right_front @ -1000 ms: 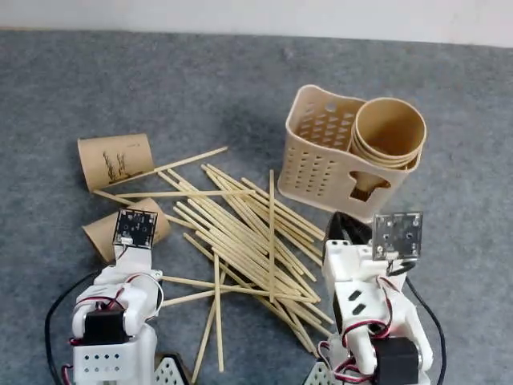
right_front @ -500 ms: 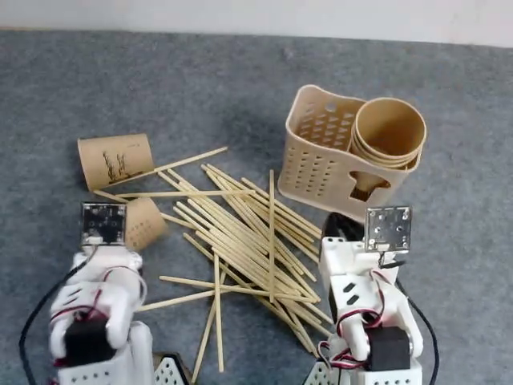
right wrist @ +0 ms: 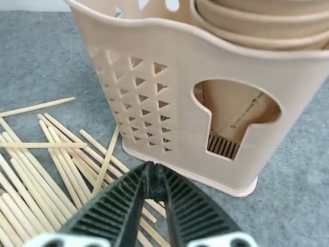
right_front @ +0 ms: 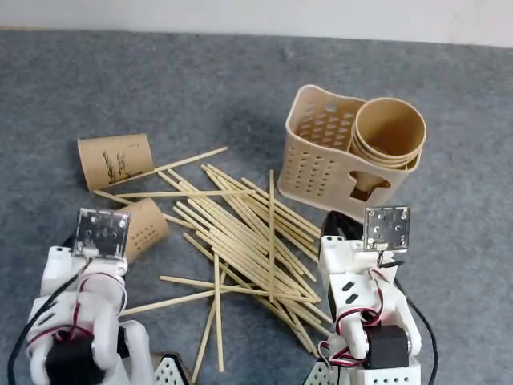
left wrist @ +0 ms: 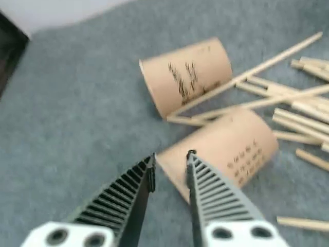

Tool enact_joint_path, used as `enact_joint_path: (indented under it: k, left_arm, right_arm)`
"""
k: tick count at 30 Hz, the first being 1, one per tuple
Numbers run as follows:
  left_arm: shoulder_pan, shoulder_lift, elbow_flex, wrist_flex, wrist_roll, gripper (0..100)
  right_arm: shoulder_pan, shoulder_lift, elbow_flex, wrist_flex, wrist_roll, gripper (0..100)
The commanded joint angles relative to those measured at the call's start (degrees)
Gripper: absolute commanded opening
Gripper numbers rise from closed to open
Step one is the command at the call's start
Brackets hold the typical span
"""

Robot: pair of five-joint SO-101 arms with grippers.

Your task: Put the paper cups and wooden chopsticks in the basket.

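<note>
Two paper cups lie on their sides on the grey carpet: a far cup [right_front: 116,160] [left wrist: 185,74] and a near cup [right_front: 146,226] [left wrist: 226,149]. My left gripper [left wrist: 171,163] is open, and its fingertips stand at the near cup's open rim, one to each side of the rim's edge. Wooden chopsticks [right_front: 240,233] [right wrist: 46,159] lie scattered mid-table. The beige basket [right_front: 321,160] [right wrist: 169,98] holds stacked paper cups [right_front: 390,132] [right wrist: 247,25]. My right gripper [right wrist: 152,172] is shut and empty, just in front of the basket's base.
A loose chopstick [left wrist: 247,74] leans across the far cup. A few stray chopsticks [right_front: 212,317] lie between the two arm bases. Bare carpet stretches behind and to the left of the cups.
The left arm has mainly risen, so its gripper now sits at the near cup's rim. The right arm shifted slightly left and then held still.
</note>
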State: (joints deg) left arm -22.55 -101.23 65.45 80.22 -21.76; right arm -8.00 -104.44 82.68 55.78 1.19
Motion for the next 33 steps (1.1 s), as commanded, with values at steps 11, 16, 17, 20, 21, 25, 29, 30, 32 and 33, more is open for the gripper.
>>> enact_joint_path:
  k: [11, 16, 17, 20, 21, 25, 29, 30, 32, 33]
  left_arm:
    - [-7.3, 40.8, -10.9, -0.2, 11.9, 29]
    - [-7.4, 45.4, -8.3, -6.0, 12.0, 29]
    - [-7.3, 45.7, -7.0, -7.8, 12.0, 29]
    - [-7.1, 45.8, -2.3, -14.4, 11.7, 29]
    - [-7.0, 45.8, -0.8, -16.5, 11.7, 29]
    - [-3.8, 45.8, 3.4, -21.5, 11.5, 29]
    - [1.6, 45.8, 4.6, -22.2, 11.5, 27]
    - [2.9, 45.8, 4.5, -22.1, 11.5, 24]
    - [5.3, 45.8, 4.5, -22.1, 11.5, 19]
    - [6.2, 45.8, 4.5, -22.1, 11.5, 17]
  right_arm:
    - [-0.6, -0.7, 0.0, -1.4, -0.3, 0.6]
    - [-0.6, -0.7, 0.0, -1.4, -0.3, 0.6]
    - [-0.6, -0.7, 0.0, -1.4, -0.3, 0.6]
    - [-0.7, -0.7, 0.0, -1.4, -0.3, 0.6]
    - [-0.7, -0.7, 0.0, -1.4, -0.3, 0.6]
    - [-0.7, -0.7, 0.0, -1.4, -0.3, 0.6]
    - [-0.7, -0.7, 0.9, -2.2, -0.3, 0.6]
    - [-0.7, -0.7, 1.6, -2.7, 0.2, 0.6]
    - [-0.7, -0.7, 2.9, -4.4, 2.5, 0.6]
    - [-0.7, -0.7, 3.7, -5.3, 3.3, 0.6]
